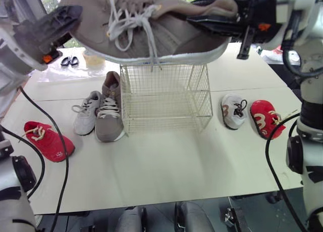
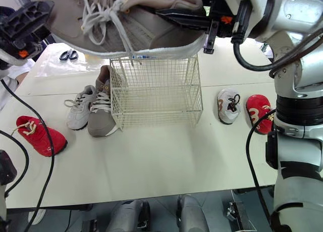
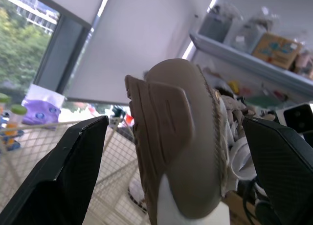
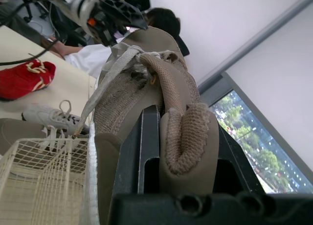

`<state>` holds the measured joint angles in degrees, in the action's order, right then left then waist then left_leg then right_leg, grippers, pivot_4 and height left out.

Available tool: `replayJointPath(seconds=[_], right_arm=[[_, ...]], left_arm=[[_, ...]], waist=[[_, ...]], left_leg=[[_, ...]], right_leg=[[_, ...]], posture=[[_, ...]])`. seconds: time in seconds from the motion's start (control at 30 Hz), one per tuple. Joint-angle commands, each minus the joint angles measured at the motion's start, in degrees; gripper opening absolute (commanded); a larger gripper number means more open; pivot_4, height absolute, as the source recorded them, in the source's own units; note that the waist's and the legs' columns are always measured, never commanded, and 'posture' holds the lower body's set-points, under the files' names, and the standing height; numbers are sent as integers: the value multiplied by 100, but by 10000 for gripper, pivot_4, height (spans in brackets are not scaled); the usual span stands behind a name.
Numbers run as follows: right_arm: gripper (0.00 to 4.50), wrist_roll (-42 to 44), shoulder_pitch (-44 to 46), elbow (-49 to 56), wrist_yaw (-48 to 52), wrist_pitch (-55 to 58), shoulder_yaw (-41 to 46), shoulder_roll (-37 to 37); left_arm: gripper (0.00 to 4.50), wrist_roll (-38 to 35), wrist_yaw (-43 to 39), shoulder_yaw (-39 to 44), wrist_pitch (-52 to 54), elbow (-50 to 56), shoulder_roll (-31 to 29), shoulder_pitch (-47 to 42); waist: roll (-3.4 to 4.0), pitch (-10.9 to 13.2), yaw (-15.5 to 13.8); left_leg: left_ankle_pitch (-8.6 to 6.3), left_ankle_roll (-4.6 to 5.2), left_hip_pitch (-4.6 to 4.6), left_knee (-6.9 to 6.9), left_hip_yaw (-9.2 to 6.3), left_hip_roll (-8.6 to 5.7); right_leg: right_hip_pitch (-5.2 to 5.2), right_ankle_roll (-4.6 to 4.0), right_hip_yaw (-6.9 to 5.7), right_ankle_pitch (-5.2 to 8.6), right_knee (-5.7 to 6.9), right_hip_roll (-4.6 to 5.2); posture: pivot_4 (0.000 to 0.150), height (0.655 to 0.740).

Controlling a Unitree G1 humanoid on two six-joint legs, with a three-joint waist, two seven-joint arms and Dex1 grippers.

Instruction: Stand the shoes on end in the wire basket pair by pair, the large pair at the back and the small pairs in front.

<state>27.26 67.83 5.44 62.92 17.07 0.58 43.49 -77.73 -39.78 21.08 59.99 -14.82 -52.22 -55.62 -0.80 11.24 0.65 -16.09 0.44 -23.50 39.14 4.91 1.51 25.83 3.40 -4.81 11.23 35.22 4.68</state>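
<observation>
A large tan shoe [image 1: 151, 30] hangs on its side in the air above the white wire basket [image 1: 166, 98]. My right gripper [image 1: 212, 21] is shut on its heel collar, one finger on each side of the heel. At the toe, my left gripper [image 1: 65, 15] is open, its fingers [image 3: 73, 166] standing wide on either side of the toe [image 3: 176, 137]. The other large tan shoe [image 1: 109, 111] lies on the table left of the basket, beside a small grey shoe [image 1: 87, 113]. A small red shoe [image 1: 48, 140] lies at the left.
A small white shoe [image 1: 233, 111] and a second red shoe [image 1: 266, 118] lie right of the basket. Scissors [image 1: 69, 61] rest on plastic at the back left. A person in a white sleeve [image 4: 98, 54] sits past the table's left end.
</observation>
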Motion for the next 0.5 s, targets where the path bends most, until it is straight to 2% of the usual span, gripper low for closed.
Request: replayJointPath(seconds=[0.03, 0.17, 0.23, 0.3, 0.37, 0.4, 0.43, 0.5], right_arm=[[4951, 117, 92, 291, -98, -62, 269, -12], [4951, 96, 1, 429, -157, -2, 301, 31], [4951, 89, -34, 494, -225, 77, 302, 39], [4951, 123, -80, 535, -435, 272, 367, 5], [13538, 434, -177, 457, -926, 770, 723, -106], [14500, 599, -241, 367, -1233, 1023, 989, -150], [21476, 754, -355, 269, -1540, 1264, 1292, -173], [30745, 1081, -607, 198, -2175, 1673, 1901, -270]], left_arm=[[31441, 332, -438, -89, 111, -167, -63, -345], [11804, 507, -626, -50, 202, -387, 18, -510], [5376, 560, -591, 8, 230, -418, 101, -546], [4854, 535, -365, 139, 212, -403, 264, -554], [4855, 400, 129, 450, 27, -297, 541, -455], [4855, 334, 404, 649, -86, -191, 705, -375], [4855, 219, 731, 888, -183, -73, 881, -273], [4855, -83, 1297, 1291, -274, 284, 1207, 7]], waist=[[0, 0, 0], [0, 0, 1], [0, 0, 0], [0, 0, 0], [-1, 0, -13], [-2, -1, -23], [-5, -3, -32], [-14, -7, -35]], left_leg=[[1, -1, 1, 0, 0, 0], [1, -2, 1, 0, -1, 2], [1, -2, 1, 1, -1, 3], [1, -2, 1, 1, 0, 3], [1, -2, 1, 1, -1, 3], [2, -2, 1, 3, -3, 3], [2, -3, 1, 5, -5, 3], [2, -3, 1, 8, -5, 2]], right_leg=[[0, 0, 0, 0, 2, 0], [2, 0, 1, 0, 2, 0], [2, 0, 1, 0, 3, 0], [2, 0, 1, 0, 3, 1], [2, -1, 2, 0, 4, 1], [2, -1, 2, 0, 7, 2], [0, -1, 2, -1, 9, 4], [-4, -2, 2, -2, 8, 9]], posture=[[1500, 7400], [1500, 7400], [1500, 7400], [1500, 7400], [1500, 7400], [1500, 7400], [1500, 7400], [1500, 7400]])
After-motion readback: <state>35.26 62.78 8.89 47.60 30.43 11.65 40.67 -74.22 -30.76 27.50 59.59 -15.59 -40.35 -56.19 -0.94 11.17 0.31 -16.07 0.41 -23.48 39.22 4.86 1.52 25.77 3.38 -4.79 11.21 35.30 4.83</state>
